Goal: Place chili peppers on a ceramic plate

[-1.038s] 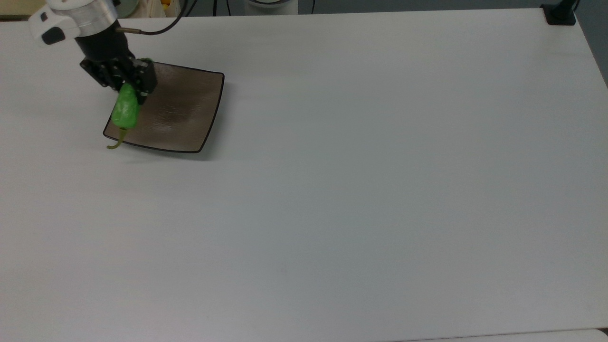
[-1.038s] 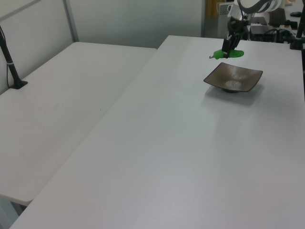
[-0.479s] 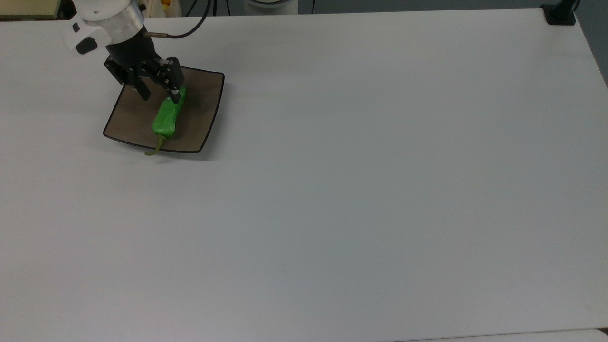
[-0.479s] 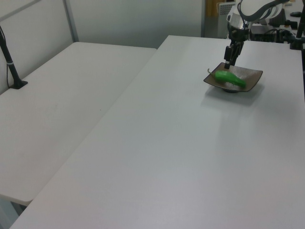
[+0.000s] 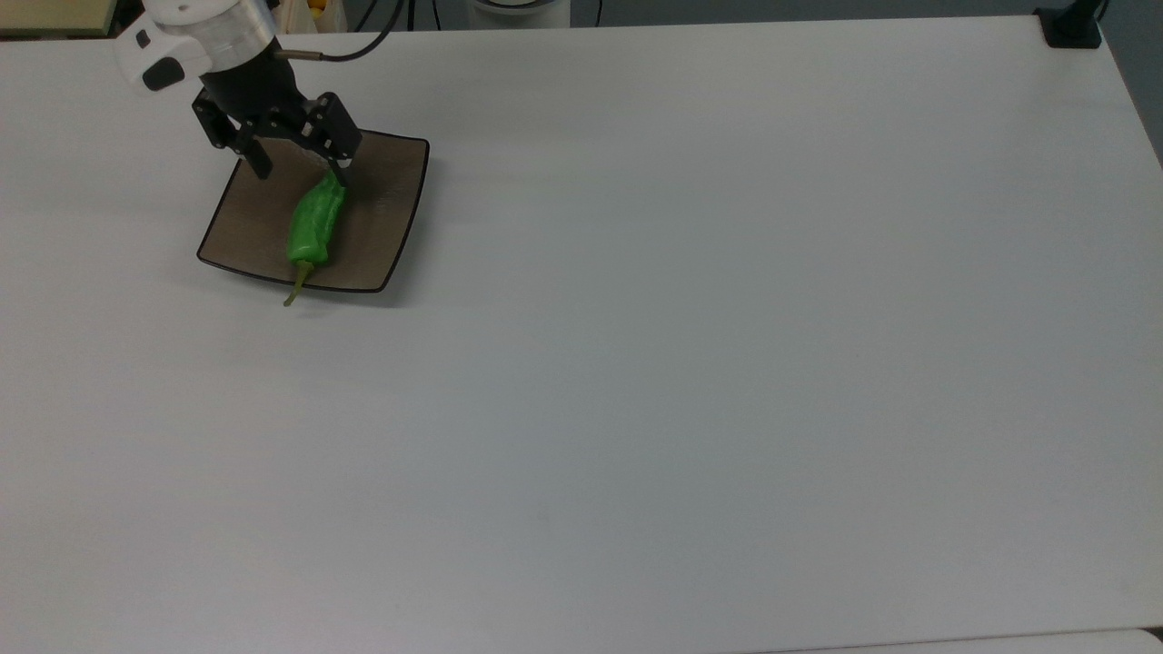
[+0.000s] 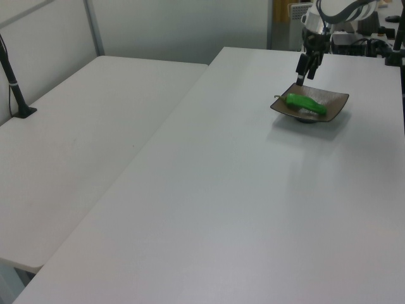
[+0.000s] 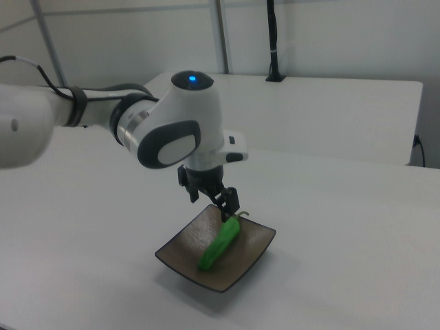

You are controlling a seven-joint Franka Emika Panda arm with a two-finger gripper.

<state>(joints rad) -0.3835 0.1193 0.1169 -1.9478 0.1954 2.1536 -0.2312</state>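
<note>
We see the pincer (image 5: 297,163) spread wide, holding nothing, just above the chili pepper (image 5: 314,223), which lies lengthwise across the ceramic plate (image 5: 391,218).

We see a wide white table (image 5: 690,363) with a plain surface. In the left view, a second white table (image 6: 82,139) stands beside it on the left view's left, with a black post (image 6: 14,79) on it. Near the top view's right corner sits a black clamp base (image 5: 1072,25), perhaps a camera mount.
</note>
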